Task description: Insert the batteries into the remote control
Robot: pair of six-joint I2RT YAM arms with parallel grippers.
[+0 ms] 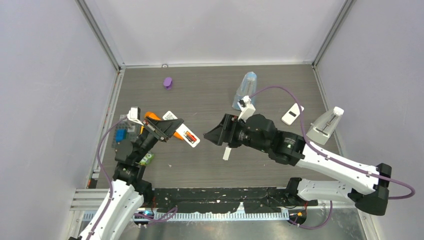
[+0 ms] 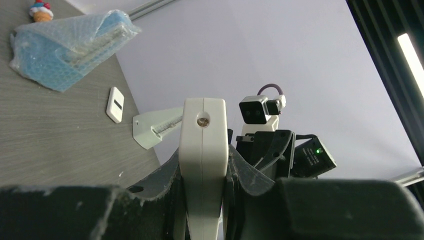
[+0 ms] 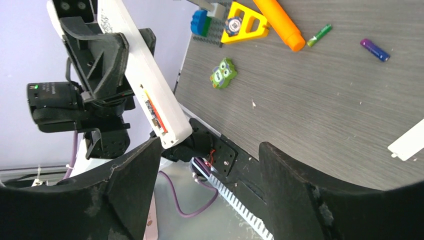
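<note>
Left gripper clamped on rigid remote control; right gripper jaws apart, empty; purple battery probably light, slick, roll-prone (pinch mid-barrel).

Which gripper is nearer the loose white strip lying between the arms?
Right. The right gripper hangs open close beside the strip, just to its left; the left gripper, shut on the remote, is farther off to the left.

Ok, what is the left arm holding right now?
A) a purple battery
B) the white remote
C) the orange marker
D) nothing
B: the left jaws are clamped on both sides of the white remote, holding it up in the air.
</note>
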